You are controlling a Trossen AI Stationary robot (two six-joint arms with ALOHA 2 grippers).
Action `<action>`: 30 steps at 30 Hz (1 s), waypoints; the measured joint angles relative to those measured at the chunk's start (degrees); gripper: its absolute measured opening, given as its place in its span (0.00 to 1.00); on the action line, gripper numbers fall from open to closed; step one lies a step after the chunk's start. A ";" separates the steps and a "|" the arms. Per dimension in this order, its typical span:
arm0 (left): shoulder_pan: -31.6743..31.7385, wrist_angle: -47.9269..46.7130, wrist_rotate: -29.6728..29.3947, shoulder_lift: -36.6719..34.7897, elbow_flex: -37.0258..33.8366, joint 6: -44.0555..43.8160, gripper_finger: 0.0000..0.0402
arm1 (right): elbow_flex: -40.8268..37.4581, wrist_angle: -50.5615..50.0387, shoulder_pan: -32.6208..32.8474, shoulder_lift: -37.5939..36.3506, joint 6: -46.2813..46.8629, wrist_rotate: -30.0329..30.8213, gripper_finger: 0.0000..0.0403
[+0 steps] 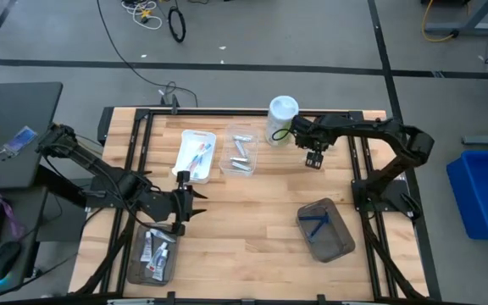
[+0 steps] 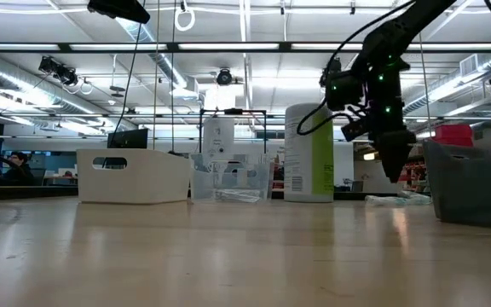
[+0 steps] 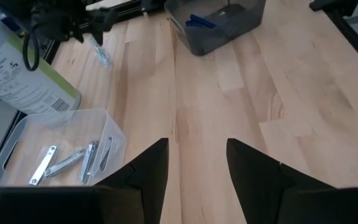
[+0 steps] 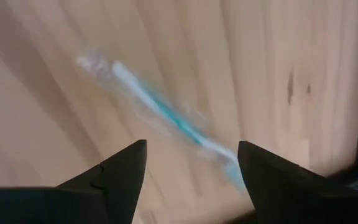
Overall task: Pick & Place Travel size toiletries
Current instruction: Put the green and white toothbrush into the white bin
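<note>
The right gripper [image 1: 313, 159] hangs above the far right part of the table [image 1: 252, 212], just right of the tall green-and-white canister [image 1: 281, 119], its fingers apart and empty. Directly under it a wrapped white-and-teal toothbrush [image 4: 160, 112] lies flat on the bare wood between the spread fingertips, with open board on both sides of it; the left wrist view shows the same toothbrush [image 3: 100, 52] lying apart from the canister. The left gripper [image 1: 186, 196] sits high over the near left area, fingers apart and holding nothing, with a wide stretch of free wood ahead of it toward the table's middle. Left of the canister, a clear tray [image 1: 238, 152] holds small silvery nail clippers [image 3: 73, 159], and beside it a white tray [image 1: 195, 155] holds more toothbrushes. A grey tray [image 1: 325, 229] at near right contains dark blue razors [image 1: 316, 222]; another grey tray [image 1: 151, 254] at the near left edge holds small white tubes.
</note>
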 joint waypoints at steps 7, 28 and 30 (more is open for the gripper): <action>0.00 0.56 0.02 -0.01 0.00 -1.40 0.42 | 0.00 3.61 -2.70 5.70 -5.02 -2.86 0.61; 0.00 0.65 0.04 0.00 0.00 -1.18 0.42 | 0.08 3.29 -1.62 11.50 -3.08 -4.35 0.15; 0.00 0.67 0.04 0.00 0.00 -1.14 0.42 | -0.13 1.11 -0.92 10.71 0.07 -5.10 0.07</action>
